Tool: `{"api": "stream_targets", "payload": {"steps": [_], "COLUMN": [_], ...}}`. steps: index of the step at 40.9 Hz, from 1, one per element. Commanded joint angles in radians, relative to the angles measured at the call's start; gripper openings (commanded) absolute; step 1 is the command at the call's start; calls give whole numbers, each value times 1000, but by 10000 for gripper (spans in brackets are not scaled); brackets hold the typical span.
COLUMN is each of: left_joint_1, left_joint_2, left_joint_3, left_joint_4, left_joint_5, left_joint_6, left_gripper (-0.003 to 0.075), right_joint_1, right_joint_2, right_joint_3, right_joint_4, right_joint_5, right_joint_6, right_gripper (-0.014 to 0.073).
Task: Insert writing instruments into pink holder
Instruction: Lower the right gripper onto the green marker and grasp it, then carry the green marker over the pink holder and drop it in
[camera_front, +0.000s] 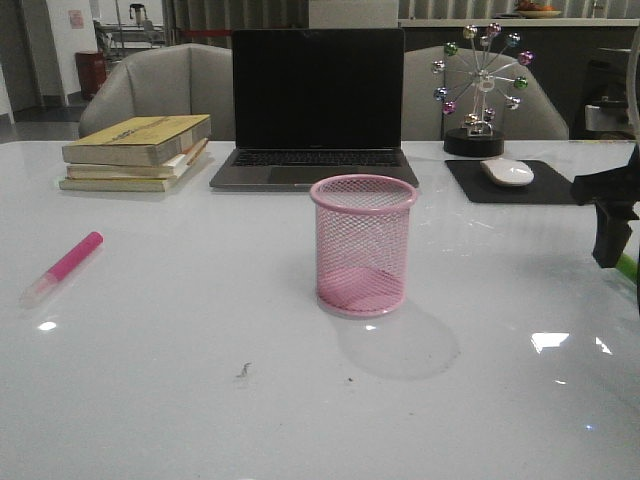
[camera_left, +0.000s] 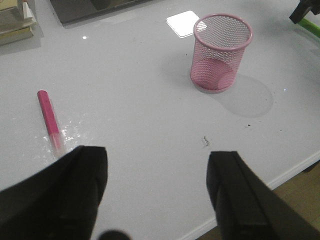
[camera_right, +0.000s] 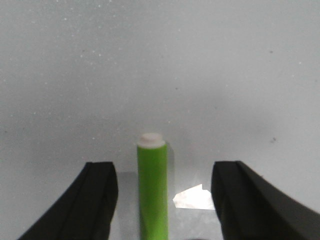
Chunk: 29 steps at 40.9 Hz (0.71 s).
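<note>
Pink mesh holder (camera_front: 362, 245), green marker (camera_right: 152, 192)

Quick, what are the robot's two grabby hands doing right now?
Left end effector: open, holding nothing.
Right end effector: open, around the green marker on the table, not gripping it.

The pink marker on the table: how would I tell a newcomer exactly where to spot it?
Start at the stack of books at the table's far left, left of the laptop, then look nearer along that side. The pink marker lies flat there, alone, well left of the pink holder. Its bright pink body with a clear pale cap marks it out.
</note>
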Motion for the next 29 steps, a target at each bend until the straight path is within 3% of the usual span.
{"api": "stream_targets", "payload": {"steps": [1, 14, 22, 29], "left_joint_1": [-8, -8, -8, -8], "left_joint_2": [4, 4, 4, 4], "left_joint_3": [-30, -30, -30, -30], "left_joint_4": [-7, -7, -7, -7], "left_joint_5": [-79, -79, -79, -79], "left_joint_6": [0, 0, 0, 0], "left_gripper": [488, 488, 488, 488], "right_joint_1": [-7, -7, 0, 60], "right_joint_2": [-27, -10, -48, -238], "right_joint_3": [-54, -77, -54, 119], "right_joint_4": [0, 0, 14, 36], "right_joint_5": [14, 64, 40, -229], "right_joint_6": [1, 1, 1, 1], "right_gripper": [500, 141, 129, 129]}}
